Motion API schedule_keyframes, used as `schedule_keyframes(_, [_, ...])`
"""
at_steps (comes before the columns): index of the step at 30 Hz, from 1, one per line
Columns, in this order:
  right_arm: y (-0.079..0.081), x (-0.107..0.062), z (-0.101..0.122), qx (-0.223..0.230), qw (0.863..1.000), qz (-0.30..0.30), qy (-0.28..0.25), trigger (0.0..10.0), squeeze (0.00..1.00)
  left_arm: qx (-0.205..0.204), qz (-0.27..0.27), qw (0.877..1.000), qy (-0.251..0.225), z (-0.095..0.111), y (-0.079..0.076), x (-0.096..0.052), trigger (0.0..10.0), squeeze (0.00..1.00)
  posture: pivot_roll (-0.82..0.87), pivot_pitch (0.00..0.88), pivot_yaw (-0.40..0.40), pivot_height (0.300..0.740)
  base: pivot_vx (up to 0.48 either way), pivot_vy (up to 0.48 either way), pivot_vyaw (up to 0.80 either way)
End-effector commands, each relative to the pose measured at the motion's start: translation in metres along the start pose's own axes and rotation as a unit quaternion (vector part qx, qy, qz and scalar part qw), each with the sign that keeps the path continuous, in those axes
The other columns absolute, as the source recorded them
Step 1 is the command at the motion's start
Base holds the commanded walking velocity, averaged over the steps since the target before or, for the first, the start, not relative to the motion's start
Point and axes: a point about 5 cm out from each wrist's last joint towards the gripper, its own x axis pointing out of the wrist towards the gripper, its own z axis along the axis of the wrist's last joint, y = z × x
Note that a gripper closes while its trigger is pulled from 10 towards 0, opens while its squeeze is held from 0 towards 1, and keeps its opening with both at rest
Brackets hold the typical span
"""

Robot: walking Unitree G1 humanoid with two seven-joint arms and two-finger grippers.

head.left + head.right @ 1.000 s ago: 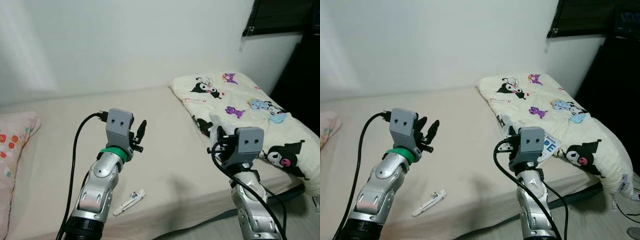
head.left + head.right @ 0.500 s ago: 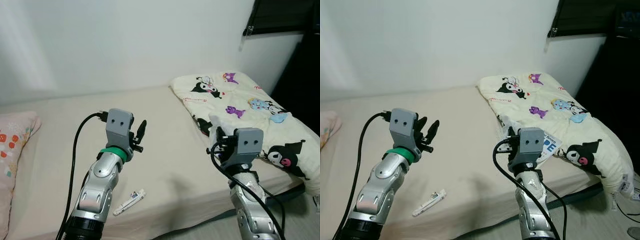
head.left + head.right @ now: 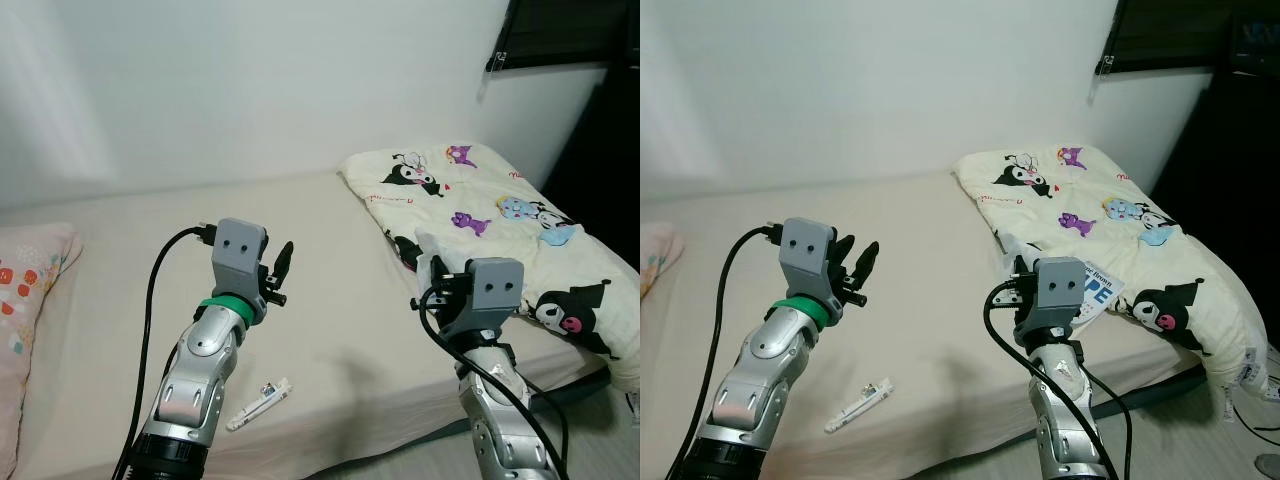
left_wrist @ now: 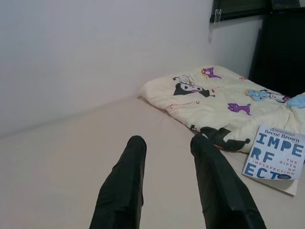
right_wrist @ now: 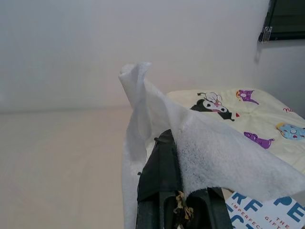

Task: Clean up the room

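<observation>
Our left gripper [image 4: 167, 191] hovers over the bed [image 3: 330, 300], jaws apart and empty. Our right gripper [image 5: 164, 157] pinches a white tissue [image 5: 190, 138] (limp, featherlight, easily torn, we judge), best held by bunched folds.

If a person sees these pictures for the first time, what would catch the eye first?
Probably the cartoon-print blanket bunched at the right end of the bed, with a blue-lettered book lying beside it. Next, the right gripper holds up a white tissue in its fingers, while the left gripper hovers open above the bare mattress.
</observation>
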Motion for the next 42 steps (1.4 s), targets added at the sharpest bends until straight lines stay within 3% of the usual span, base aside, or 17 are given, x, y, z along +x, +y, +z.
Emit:
schedule_keyframes(1, [0.0003,-0.0038,-0.0061,0.007,1.000,-0.002,0.010,10.0,0.00,0.000,-0.004,1.000,0.011,-0.0063,-0.0012,-0.0013,10.0,0.00,-0.14,0.000,0.057,0.714,0.000,0.000,0.00])
schedule_keyframes(8, [0.0001,-0.0034,-0.0068,0.008,1.000,-0.001,0.012,10.0,0.00,0.010,-0.007,1.000,0.010,-0.0057,-0.0029,-0.0014,10.0,0.00,-0.14,0.000,0.057,0.714,0.000,0.000,0.00])
schedule_keyframes(42, [0.0011,-0.0048,-0.0083,0.010,1.000,0.000,0.014,10.0,0.00,0.017,-0.005,1.000,0.013,-0.0061,-0.0021,-0.0008,10.0,0.00,-0.14,0.000,0.064,0.714,0.000,-0.284,0.00])
